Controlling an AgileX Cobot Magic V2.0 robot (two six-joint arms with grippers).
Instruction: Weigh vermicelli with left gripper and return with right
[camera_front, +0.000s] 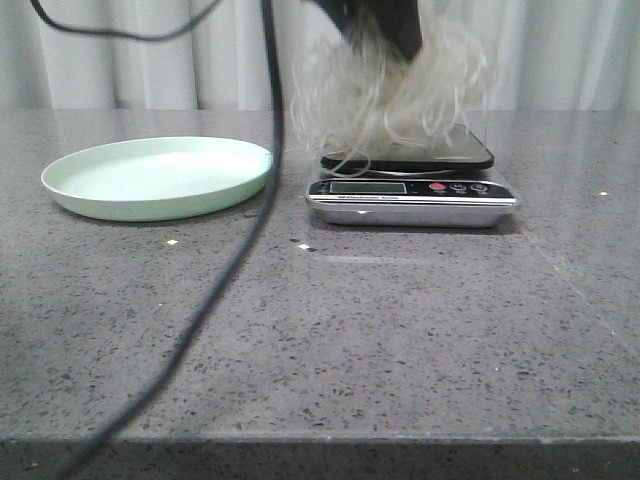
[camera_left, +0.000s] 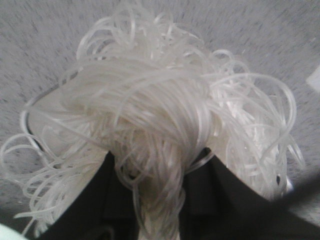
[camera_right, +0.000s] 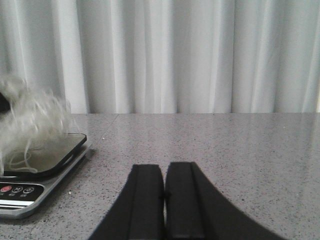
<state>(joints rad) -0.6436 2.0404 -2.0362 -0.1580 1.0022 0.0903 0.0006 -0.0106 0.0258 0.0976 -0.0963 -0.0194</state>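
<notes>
**Vermicelli hanging over the scale, left pincer doing the holding**

So the left pincer (camera_left: 157, 200) is clamping the vermicelli (camera_front: 385, 85) right now. In the left wrist view a thick bunch of strands is running down between the 2 black fingers (camera_left: 100, 200), and the rest is puffing out beyond the tips in every direction. In the front view the dark pincer is coming in from the top edge and sitting buried in the upper part of the mass.

The vermicelli is hanging directly above the scale (camera_front: 412, 190), over its dark glossy platform. A few lower loops are drooping down to the platform's near edge; whether the bulk is resting on it or just above, I can't tell. It's blurry in the front and right wrist views.

Looks-wise: a fluffy tangle of thin, translucent whitish strands, lots of loose loops and curls sticking out the sides, denser and more cream-colored in the middle. It's spreading about as wide as the scale's platform.

The mint-green plate (camera_front: 158, 176) is sitting on the grey speckled counter (camera_front: 380, 330) beside the scale, on the robot's left.

The right pincer (camera_right: 164, 207) is hovering low over the counter off to the right of the scale, fingers pressed together with nothing between them.
</notes>
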